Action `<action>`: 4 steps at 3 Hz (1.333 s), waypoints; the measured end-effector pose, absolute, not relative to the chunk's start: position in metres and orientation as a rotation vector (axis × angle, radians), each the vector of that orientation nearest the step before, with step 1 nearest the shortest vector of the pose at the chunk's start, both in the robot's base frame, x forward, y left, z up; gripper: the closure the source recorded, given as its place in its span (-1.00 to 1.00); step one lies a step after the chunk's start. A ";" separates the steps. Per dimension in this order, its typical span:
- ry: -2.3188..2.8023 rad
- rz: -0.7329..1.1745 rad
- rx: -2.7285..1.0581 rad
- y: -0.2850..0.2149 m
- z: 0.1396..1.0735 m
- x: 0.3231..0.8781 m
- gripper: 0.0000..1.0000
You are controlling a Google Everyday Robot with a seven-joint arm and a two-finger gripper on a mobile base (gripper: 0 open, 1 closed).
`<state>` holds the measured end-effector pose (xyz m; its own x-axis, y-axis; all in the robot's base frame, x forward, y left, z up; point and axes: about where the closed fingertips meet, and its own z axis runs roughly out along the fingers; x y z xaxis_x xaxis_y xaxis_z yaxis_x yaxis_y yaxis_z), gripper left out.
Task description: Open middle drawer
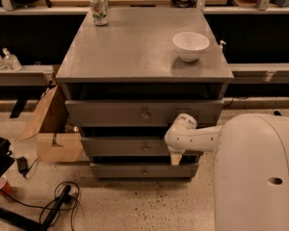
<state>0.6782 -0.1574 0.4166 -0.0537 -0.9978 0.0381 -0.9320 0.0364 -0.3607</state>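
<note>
Approaching the middle drawer, you have the pincer hanging tip-down before its front; whether it is clenched or released cannot be told. The brass knob sits just left of the pincer, ungrasped. Next, you likely need to shift left, grip it and pull straight back.

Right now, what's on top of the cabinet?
A white bowl at right and a can at back left; the can's inside is hidden. The gripper hangs lower, before the middle drawer.
</note>
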 end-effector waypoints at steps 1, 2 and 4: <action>2.111 -0.391 -1.965 -0.161 0.407 0.679 0.11; 2.111 -0.391 -1.965 -0.161 0.408 0.679 0.61; 2.111 -0.391 -1.965 -0.161 0.415 0.679 1.00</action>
